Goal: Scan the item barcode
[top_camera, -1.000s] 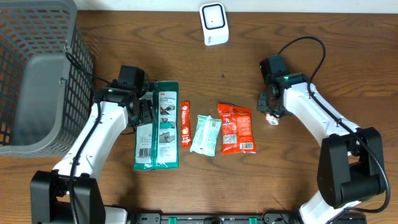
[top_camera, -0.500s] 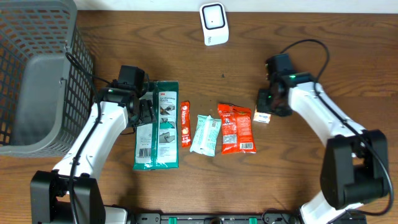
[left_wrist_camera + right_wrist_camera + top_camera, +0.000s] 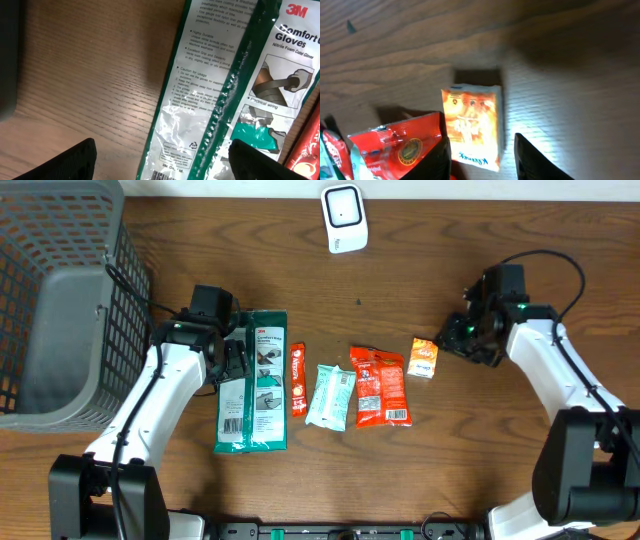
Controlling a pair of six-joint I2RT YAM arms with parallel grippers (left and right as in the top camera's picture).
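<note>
1. The right gripper is hovering low over the table, its fingers standing moderately apart and holding nothing.
2. The left gripper is hanging spread wide, also gripping nothing, directly above the gloves pack.
3. The orange packet, which I am judging to be the item to scan, is lying flat on the table just to the left of the right gripper and clear of it. In the wrist view it is sitting ahead of the fingers, in line with the gap between them.
4. Its long axis is running from the far edge toward the near edge, slightly tilted, so it is lying crosswise to a reach coming from the right. The right arm is much the nearer one.
5. The packet is showing a small, glossy orange face with blue lettering along one short edge. No barcode is showing on the upturned side.
6. It is lying just beside the red snack bag; I cannot tell whether they are touching.
7. The scanner is standing well apart, at the far edge.
</note>
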